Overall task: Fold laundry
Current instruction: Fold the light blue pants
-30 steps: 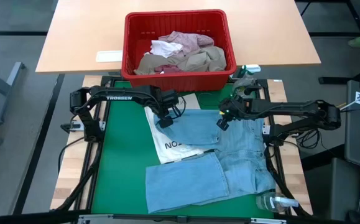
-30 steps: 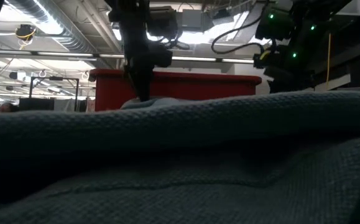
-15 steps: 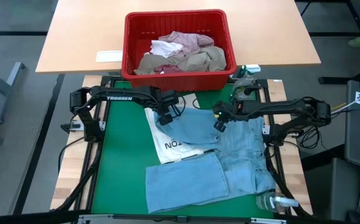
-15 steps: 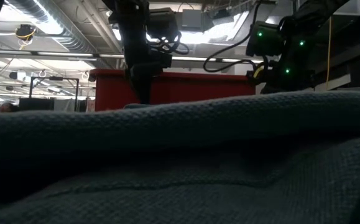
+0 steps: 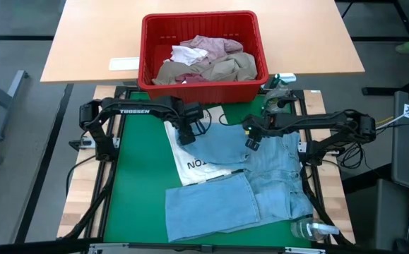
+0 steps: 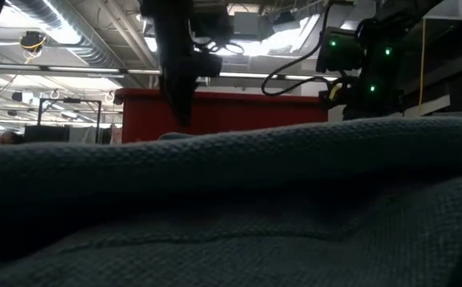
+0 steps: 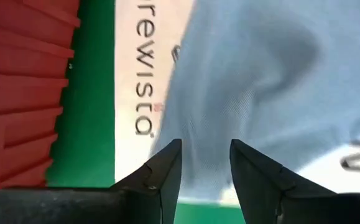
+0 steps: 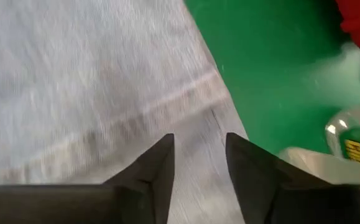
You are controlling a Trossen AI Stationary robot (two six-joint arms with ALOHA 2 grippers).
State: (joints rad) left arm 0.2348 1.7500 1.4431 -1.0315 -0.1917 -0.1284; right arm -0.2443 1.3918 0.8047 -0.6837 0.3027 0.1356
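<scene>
overhead, light blue jeans lie centre-right on the green mat, below the red basket. left gripper and right gripper hover over the denim, fingers parted, grasping nothing.

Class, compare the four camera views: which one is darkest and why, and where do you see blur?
Low view: darkest, backlit by bright ceiling lights, with the jeans filling the foreground as a dim, out-of-focus mass. High view: evenly lit and sharp. Right wrist view: denim and the bottle smeared. Left wrist view: cloth soft, though the white bag's lettering stays readable.
</scene>
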